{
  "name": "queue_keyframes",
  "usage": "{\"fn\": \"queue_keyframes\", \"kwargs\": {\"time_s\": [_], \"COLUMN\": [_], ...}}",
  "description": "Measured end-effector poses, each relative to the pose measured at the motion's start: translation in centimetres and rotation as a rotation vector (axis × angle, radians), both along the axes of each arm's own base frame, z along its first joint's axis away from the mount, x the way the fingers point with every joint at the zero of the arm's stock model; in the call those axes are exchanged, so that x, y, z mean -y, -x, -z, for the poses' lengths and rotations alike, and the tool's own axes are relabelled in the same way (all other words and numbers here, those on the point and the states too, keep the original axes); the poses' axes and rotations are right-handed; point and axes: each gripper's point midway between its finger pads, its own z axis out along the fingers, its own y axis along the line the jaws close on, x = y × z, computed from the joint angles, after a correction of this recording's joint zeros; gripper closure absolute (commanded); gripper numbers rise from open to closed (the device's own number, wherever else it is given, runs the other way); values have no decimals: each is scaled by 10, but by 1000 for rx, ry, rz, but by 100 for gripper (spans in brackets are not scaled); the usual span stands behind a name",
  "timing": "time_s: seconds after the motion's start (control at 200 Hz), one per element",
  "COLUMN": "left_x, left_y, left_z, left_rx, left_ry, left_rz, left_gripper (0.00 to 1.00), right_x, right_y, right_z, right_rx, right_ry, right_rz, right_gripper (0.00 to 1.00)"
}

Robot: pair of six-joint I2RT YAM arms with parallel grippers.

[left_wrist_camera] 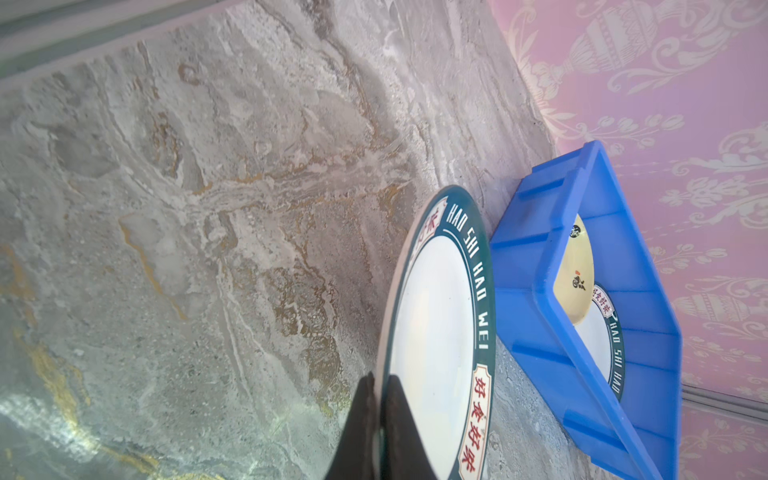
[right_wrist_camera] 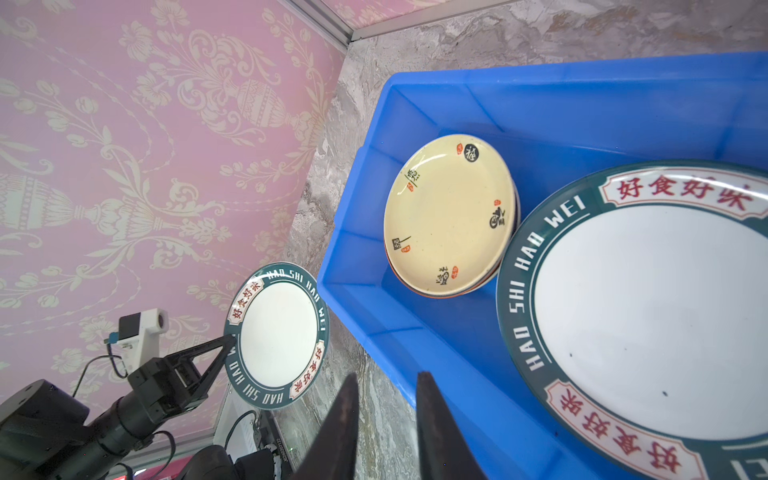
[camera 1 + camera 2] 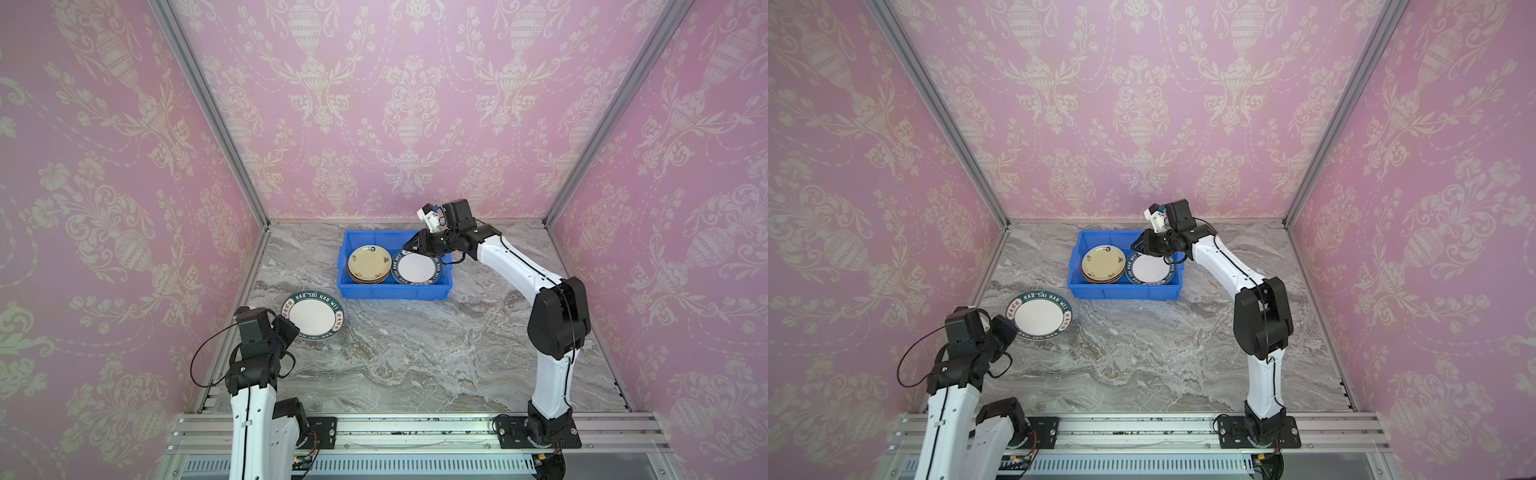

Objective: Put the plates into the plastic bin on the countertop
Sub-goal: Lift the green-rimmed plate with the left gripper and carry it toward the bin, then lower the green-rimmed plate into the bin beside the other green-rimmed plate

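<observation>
Green-lettered white plate [image 3: 312,314] gripped by its rim, near the left edge of the surface [image 3: 415,353].
My left fingers [image 1: 401,436] pinch it; my right fingers [image 2: 336,436] hang spread above the blue plastic bin [image 3: 395,291].

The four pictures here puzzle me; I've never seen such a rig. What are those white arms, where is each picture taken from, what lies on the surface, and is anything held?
Two robot arms stand at a marble-patterned countertop. Both top views look down from overhead. Each remaining picture comes from a camera on one arm's wrist. The left gripper is shut on the rim of a white plate with a dark lettered rim. The right gripper hangs open and empty over the blue plastic bin. Inside the bin sit a stack topped by a cream plate and, beside it, another lettered plate.
</observation>
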Motion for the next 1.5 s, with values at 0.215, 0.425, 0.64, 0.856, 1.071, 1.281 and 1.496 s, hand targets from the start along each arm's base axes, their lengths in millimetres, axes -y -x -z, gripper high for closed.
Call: {"fn": "queue_keyframes", "kwargs": {"time_s": [0.215,0.425,0.64,0.856,1.071,1.281,1.496], "left_x": [-6,26,103,172,227,259,280], "left_y": [-19,-66,-134,-188,-223,-246,-263], "left_z": [-52,-84,-103,-79,-25,10,29], "left_rx": [76,153,220,215,158,140,141], "left_ry": [-88,-122,-119,-112,-34,83,193], "left_rz": [24,154,366,509,627,674,696], "left_gripper": [100,100,100,100,100,100,100], "right_x": [15,40,81,114,123,135,141], "right_y": [3,2,0,1,10,10,11], "right_z": [6,-4,-13,-12,-8,-16,-6], "right_rx": [-10,35,79,80,65,79,56], "right_ry": [22,12,-20,-53,-60,-69,-67], "right_rz": [36,105,235,333,356,383,396], "right_gripper": [74,74,74,74,74,74,74]}}
